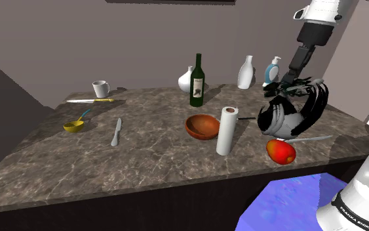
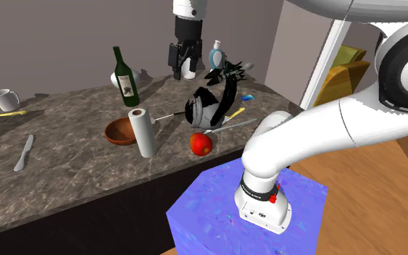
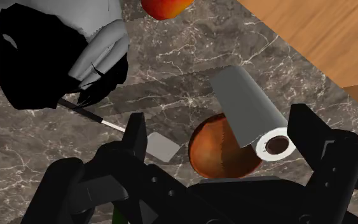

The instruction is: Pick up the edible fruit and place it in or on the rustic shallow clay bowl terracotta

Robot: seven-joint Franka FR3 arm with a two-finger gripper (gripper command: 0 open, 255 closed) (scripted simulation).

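While it is hanging above the back part of the dark marble counter [image 1: 143,164], the gripper [image 2: 182,72] is being held wide open. Its two black fingers [image 3: 136,137] are standing well apart, and nothing is being clasped or touched by them. In the wrist view a reddish-brown bowl [image 3: 219,156] and an upright paper towel roll [image 3: 247,111] are being seen through the gap between the fingers, well below them. The roll is standing just beside the bowl, on the side toward the fruit. A bulky black-and-grey curved object [image 1: 291,108] is being seen on the counter between the gripper and the fruit, with a thin rod sticking out of it toward the bowl. The fruit [image 1: 280,151], red shading to orange, is lying near the counter's front edge, just beside that object. It is well apart from the gripper and lower than it, and it is being separated from the bowl by the roll. Along the back a green wine bottle [image 1: 197,82], a white vase [image 1: 185,80], a white bottle [image 1: 245,72] and a soap dispenser [image 1: 272,71] are being seen. A mug [image 1: 100,88], a knife [image 1: 116,131] and a yellow spoon [image 1: 75,125] are lying toward the shoulder view's left.
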